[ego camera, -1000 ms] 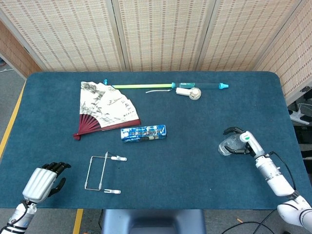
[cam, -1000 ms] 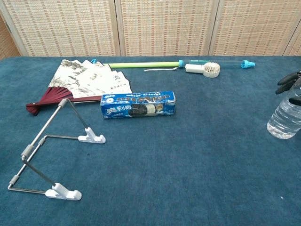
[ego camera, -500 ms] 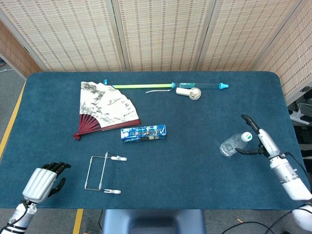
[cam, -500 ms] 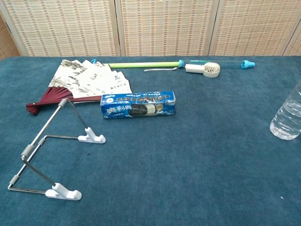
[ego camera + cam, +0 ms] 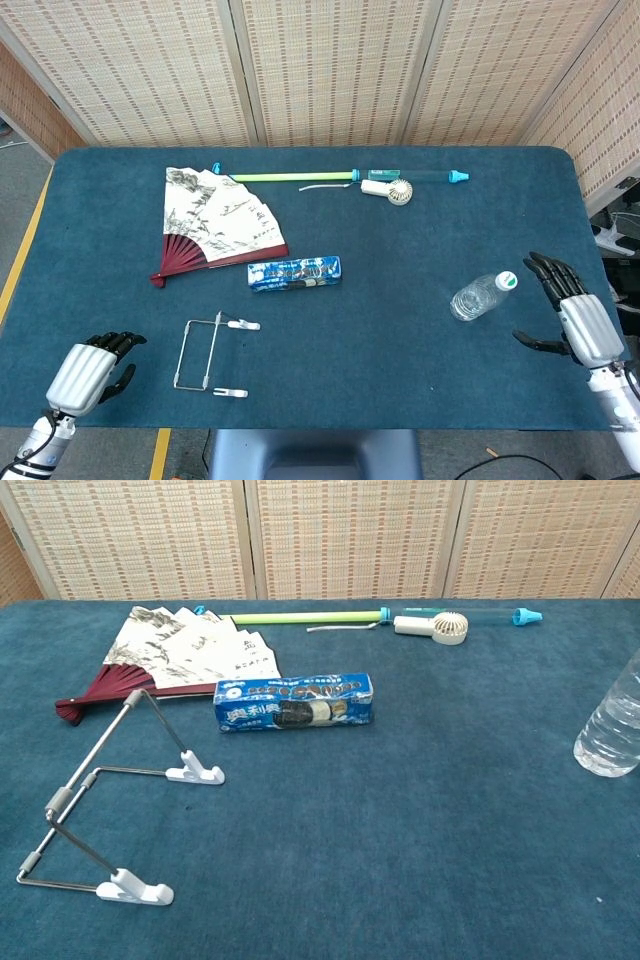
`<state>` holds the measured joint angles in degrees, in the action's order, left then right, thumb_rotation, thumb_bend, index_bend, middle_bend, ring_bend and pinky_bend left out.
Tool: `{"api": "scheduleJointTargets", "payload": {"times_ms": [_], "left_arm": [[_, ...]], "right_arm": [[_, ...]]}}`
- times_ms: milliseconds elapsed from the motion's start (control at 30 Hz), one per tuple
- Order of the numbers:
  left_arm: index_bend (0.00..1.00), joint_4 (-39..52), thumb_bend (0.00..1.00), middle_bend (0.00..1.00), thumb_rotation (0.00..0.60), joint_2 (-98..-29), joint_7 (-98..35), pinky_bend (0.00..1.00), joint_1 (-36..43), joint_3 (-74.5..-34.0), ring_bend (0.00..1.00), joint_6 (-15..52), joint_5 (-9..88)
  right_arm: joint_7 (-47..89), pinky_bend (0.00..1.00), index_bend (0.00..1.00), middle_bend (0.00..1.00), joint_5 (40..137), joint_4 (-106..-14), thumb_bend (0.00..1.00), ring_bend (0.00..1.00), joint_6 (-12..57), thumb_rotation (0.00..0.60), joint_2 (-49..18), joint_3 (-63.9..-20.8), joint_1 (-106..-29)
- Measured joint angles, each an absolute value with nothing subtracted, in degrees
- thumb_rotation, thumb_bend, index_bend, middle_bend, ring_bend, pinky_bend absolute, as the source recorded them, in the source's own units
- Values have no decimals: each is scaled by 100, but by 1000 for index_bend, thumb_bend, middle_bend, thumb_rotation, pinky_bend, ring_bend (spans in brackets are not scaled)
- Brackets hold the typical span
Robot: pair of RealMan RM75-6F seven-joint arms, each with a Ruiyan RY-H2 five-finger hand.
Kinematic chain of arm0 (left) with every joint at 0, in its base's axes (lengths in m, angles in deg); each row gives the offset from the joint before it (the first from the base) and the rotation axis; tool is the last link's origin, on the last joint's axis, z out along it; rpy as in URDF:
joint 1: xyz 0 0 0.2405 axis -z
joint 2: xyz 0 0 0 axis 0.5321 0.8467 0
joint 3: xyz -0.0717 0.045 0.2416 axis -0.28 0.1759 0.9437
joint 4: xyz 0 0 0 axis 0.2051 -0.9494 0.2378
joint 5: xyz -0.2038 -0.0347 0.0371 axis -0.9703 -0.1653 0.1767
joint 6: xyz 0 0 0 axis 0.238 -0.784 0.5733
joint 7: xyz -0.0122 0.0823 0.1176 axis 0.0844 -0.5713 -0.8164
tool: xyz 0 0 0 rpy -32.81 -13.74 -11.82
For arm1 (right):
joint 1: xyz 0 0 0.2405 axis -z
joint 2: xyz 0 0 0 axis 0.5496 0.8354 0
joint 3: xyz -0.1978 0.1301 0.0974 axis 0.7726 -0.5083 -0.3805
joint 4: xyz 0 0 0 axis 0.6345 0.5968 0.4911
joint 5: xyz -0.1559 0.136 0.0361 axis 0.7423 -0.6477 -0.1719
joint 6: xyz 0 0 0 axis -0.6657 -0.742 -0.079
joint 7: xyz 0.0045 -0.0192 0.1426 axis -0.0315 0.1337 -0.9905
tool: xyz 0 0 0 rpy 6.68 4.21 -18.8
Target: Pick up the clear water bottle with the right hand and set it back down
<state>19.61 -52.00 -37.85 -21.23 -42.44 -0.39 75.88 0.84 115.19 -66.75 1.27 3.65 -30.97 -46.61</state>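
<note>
The clear water bottle [image 5: 479,297] with a white-and-green cap stands upright on the blue table at the right; the chest view shows its lower body [image 5: 610,725] at the right edge. My right hand [image 5: 578,318] hovers to the right of the bottle, apart from it, fingers spread and holding nothing. My left hand [image 5: 88,372] stays at the table's front left corner with its fingers curled in on nothing. Neither hand shows in the chest view.
A painted folding fan [image 5: 215,222] lies at the back left, a blue cookie pack [image 5: 294,272] in the middle, and a wire stand [image 5: 208,357] at the front left. A long green-and-teal stick [image 5: 335,176] and a small white fan [image 5: 388,189] lie along the back.
My right hand let go of the bottle and drew back to the right and toward the front edge. The bottle stays standing. The left hand has not moved.
</note>
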Motion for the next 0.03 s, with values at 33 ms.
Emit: {"api": "scheduleJointTargets", "payload": {"times_ms": [33], "left_arm": [[318, 1956, 442, 361, 600, -5205, -3781, 512, -2117, -4246, 376, -29, 7587]], "right_arm": [[464, 50, 0, 0, 11478, -6806, 55, 0, 81, 600, 385, -3096, -4596]]}}
